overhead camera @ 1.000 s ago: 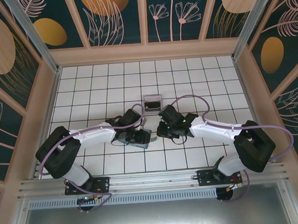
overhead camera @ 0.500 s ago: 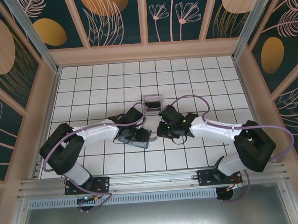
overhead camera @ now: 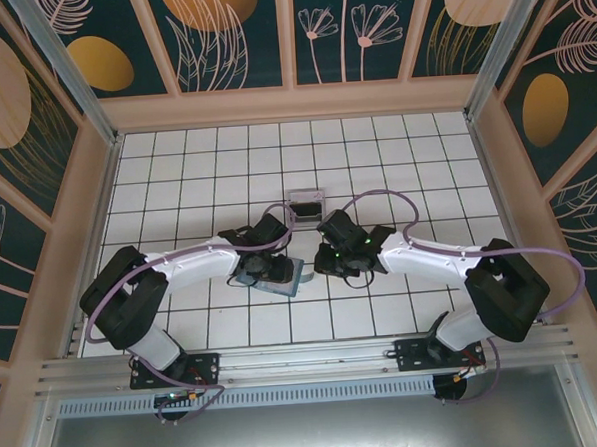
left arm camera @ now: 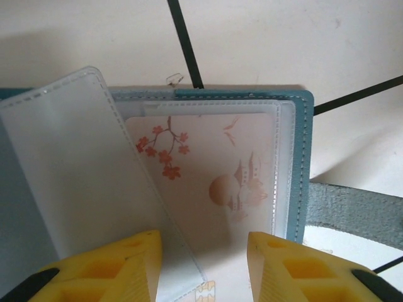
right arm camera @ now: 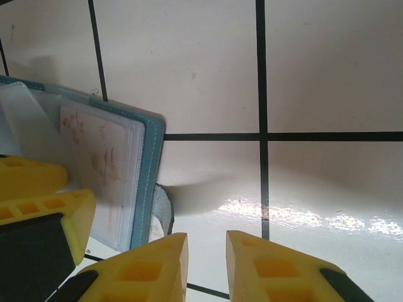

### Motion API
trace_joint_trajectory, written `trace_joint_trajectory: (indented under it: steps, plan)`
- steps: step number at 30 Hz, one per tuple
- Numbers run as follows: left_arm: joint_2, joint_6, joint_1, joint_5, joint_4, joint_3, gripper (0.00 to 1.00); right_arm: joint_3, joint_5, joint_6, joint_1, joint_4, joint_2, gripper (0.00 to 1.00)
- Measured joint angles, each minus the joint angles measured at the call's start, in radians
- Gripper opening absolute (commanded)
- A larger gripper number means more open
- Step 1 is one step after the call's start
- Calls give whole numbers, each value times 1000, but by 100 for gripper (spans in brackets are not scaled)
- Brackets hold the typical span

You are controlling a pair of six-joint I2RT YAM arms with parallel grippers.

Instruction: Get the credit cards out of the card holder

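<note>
The card holder (left arm camera: 306, 157) lies open on the tiled floor, teal-edged with clear plastic sleeves (left arm camera: 69, 170). A pale pink credit card (left arm camera: 214, 176) printed with blossoms sits inside the front sleeve. My left gripper (left arm camera: 204, 267) hangs over the card's lower end with its yellow fingers (left arm camera: 119, 267) apart and nothing pinched between them. In the top view the left gripper (overhead camera: 264, 263) is on the card holder (overhead camera: 279, 277). My right gripper (right arm camera: 207, 264) is just right of the card holder (right arm camera: 153, 176), its jaws a narrow gap apart over bare floor. My right gripper (overhead camera: 332, 259) faces the left one.
A grey piece (right arm camera: 161, 212) sticks out from under the holder's right edge; what it is I cannot tell. A clear plastic box (overhead camera: 305, 205) stands just behind the two grippers. White tiled floor stretches on all sides inside the walled pen.
The left arm's elbow swung and the left gripper shifted slightly over the holder. The right jaws parted a little; the right arm stayed put.
</note>
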Motion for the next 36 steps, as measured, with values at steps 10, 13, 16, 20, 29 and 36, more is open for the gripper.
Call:
trace_joint_trajectory:
  steps: [10,13,16,20,29,36]
  plan:
    - [21,3,-50,-139,-89,55,46,0,0,-4,-4,-3,0,31]
    - [38,3,-72,-174,-119,69,46,0,0,-4,-4,-7,0,33]
    - [53,3,-88,-212,-138,97,47,0,-1,-7,-4,-7,0,35]
    - [55,2,-94,-266,-164,118,48,0,-5,-7,-4,-7,0,37]
    - [49,-1,-94,-354,-199,120,48,0,-45,-6,1,23,19,37]
    - [46,0,-94,-423,-235,120,47,0,-103,-6,5,81,51,37]
